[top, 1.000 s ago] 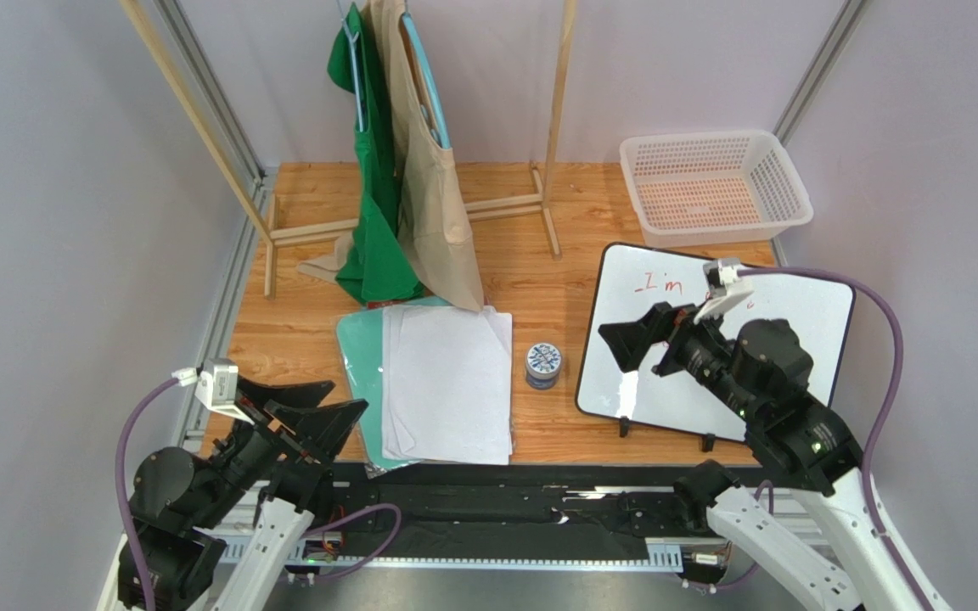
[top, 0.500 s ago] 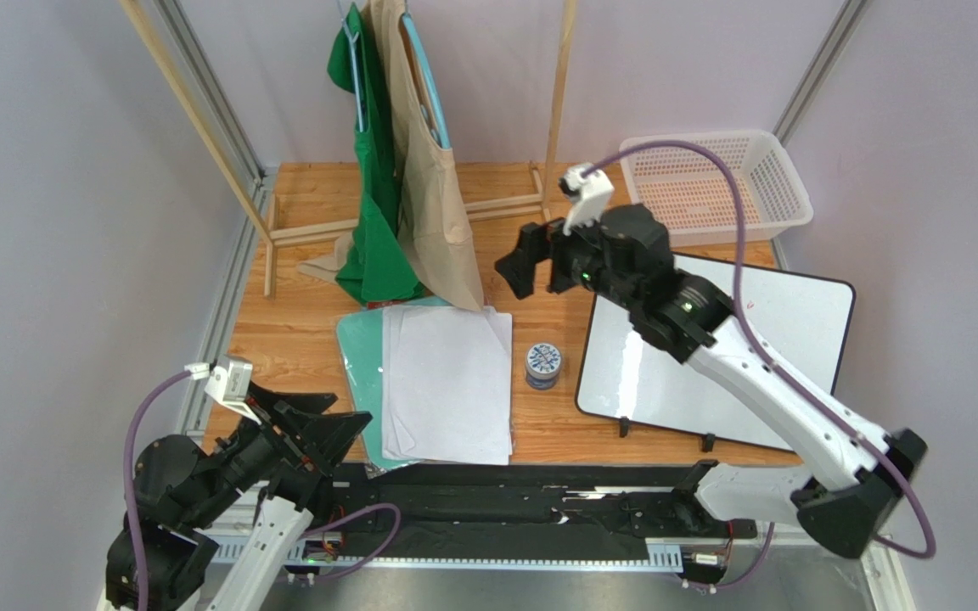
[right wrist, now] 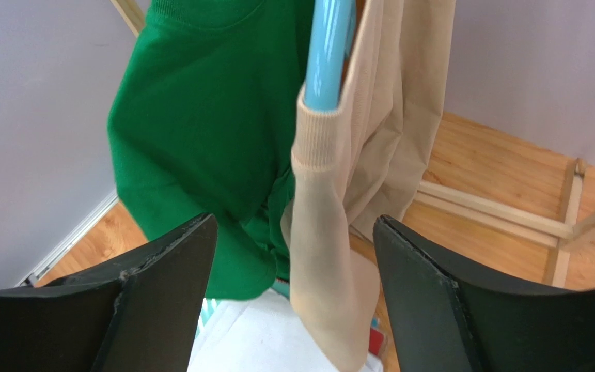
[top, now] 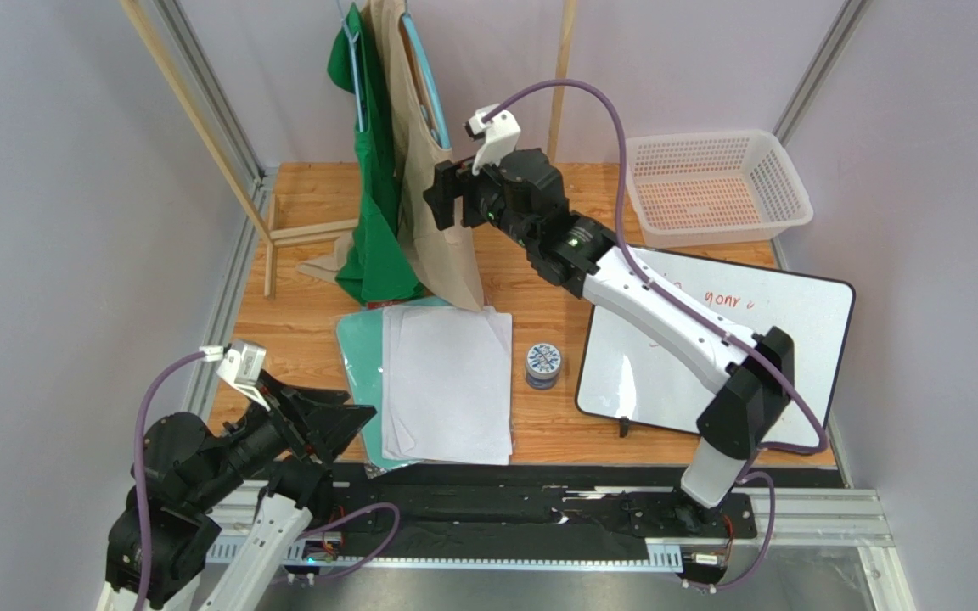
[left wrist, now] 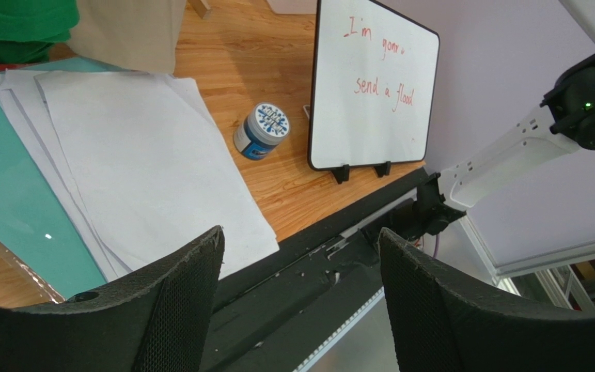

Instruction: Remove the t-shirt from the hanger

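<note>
Reaching far out now, the right arm has swung away from the whiteboard [top: 711, 344] and gone up to the hanging clothes. The left arm has hardly moved.

The table [top: 558, 306] is wooden, and a wooden rack [top: 559, 127] stands at its far side, behind the right end effector [top: 446, 204]. A tan shirt [top: 446, 261] hangs from the rack on a blue hanger [right wrist: 328, 46]. It is right in front of the right end effector, whose fingers are wide apart and hold nothing. The shirt's edge and the hanger's tip show between the fingers in the wrist view. I cannot tell if they touch the cloth. A green shirt [top: 373, 191] hangs just past the tan one, on the far side from this end effector.

White papers [top: 447, 382] lie flat, just ahead of the left end effector [top: 328, 420]. Its fingers are apart too and hold nothing. It is held high above the near edge of the table.

A white basket [top: 711, 185] is well off to the right of the right end effector. A small jar [top: 543, 364] stands between the papers and the whiteboard.
</note>
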Robot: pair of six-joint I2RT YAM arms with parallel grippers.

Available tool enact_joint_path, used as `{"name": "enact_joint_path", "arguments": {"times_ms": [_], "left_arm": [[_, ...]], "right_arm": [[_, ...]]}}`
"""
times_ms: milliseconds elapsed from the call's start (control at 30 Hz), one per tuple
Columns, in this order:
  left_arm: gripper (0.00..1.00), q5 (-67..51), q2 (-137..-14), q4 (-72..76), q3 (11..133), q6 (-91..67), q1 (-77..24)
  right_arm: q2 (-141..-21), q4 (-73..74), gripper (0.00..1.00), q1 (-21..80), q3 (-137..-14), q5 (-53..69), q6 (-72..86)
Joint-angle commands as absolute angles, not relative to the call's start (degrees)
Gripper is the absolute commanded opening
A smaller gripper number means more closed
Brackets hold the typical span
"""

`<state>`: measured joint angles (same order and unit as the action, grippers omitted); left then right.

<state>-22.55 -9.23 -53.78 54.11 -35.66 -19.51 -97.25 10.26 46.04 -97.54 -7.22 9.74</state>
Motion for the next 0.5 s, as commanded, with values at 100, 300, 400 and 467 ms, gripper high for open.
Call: {"name": "enact_joint_path", "arguments": {"times_ms": [100, 300, 400, 467], "left_arm": [[0.72, -23.5, -12.0, -51.2, 57.4, -34.0, -19.2], [0.61, -24.9, -13.5, -49.8, 57.7, -34.7, -19.2], [0.55, -25.6, -13.8, -48.3, 58.1, -36.4, -19.2], [0.54, -26.0, -14.2, -47.6, 59.3, -37.3, -19.2]], "right_arm": [[-104.9, 3.2, 0.67, 46.1, -107.7, -13.0, 5.4], [-109.1, 3.7, 0.41, 46.1, -112.8, -17.0, 2.5], [-109.2, 2.4, 0.23, 46.1, -112.7, -18.0, 1.7], [-109.9, 2.5, 0.18, 46.1, -114.1, -17.2, 1.3]]}}
